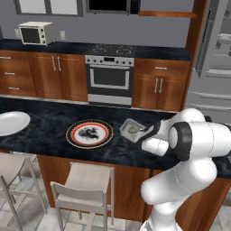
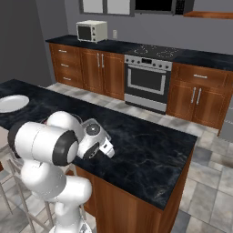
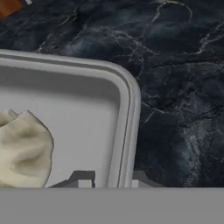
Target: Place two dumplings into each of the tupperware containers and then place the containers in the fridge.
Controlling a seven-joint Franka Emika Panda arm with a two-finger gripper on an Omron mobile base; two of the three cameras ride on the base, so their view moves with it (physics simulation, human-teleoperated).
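From the left base view my gripper (image 1: 146,131) reaches down to the near-right rim of a tupperware container (image 1: 131,130) on the dark counter (image 1: 49,122), just right of the red-rimmed plate (image 1: 90,133) with dark bits on it — a white plate (image 1: 12,122) lies at the counter's left edge and the fridge (image 1: 212,58) stands open at far right. From the right base view my arm hides the container; the white plate sits near the counter's left end. In the hand view my fingertips (image 3: 85,180) straddle the container's rim, nearly closed on it — one inside, one outside — with a pale dumpling (image 3: 22,148) lying in the tray.
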